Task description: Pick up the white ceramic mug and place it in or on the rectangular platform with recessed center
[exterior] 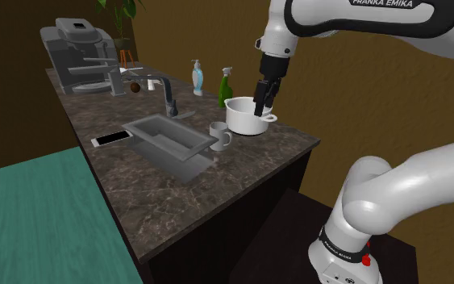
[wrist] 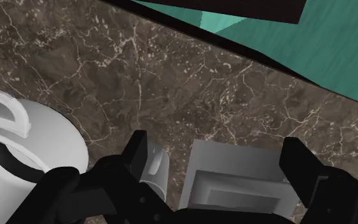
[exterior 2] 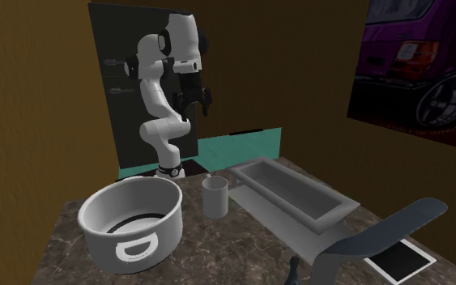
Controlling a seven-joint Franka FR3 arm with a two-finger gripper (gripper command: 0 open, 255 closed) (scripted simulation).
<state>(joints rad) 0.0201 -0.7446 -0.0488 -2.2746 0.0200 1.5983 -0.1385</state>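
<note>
Dark brown marbled stone makes up the surface point(exterior: 241, 173), and my hand point(exterior: 264, 103) hangs in the air above it, well clear of everything standing there. Its 2 black fingers point(wrist: 139, 151) are spread wide with nothing clasped between them, so the hand carries nothing. Looking down along the hand, I see the white mug point(wrist: 153, 167) upright on the surface well below, showing just inside 1 finger. The grey rectangular basin point(wrist: 234, 181) with its recessed centre lies just beside the mug, under the gap between the 2 fingers. On the mug's other side, outside that same finger, stands a big white pot point(wrist: 25, 153) with a looped handle on its wall, so the mug sits between pot and basin. From the shoulder view the hand lines up in front of the pot's rim, and the mug's handle points away from the basin. Past the pot from the hand I can make out a green spray bottle point(exterior: 226, 87) and a pale blue soap dispenser point(exterior: 197, 77), both upright. A grey faucet point(exterior: 167, 93) rises at the basin's end farther from the hand. A flat phone point(exterior: 110, 139) lies on the surface beyond the basin, and a grey coffee machine point(exterior: 76, 52) stands farthest from the hand. Teal floor point(wrist: 336, 44) shows past the surface's edge.
</note>
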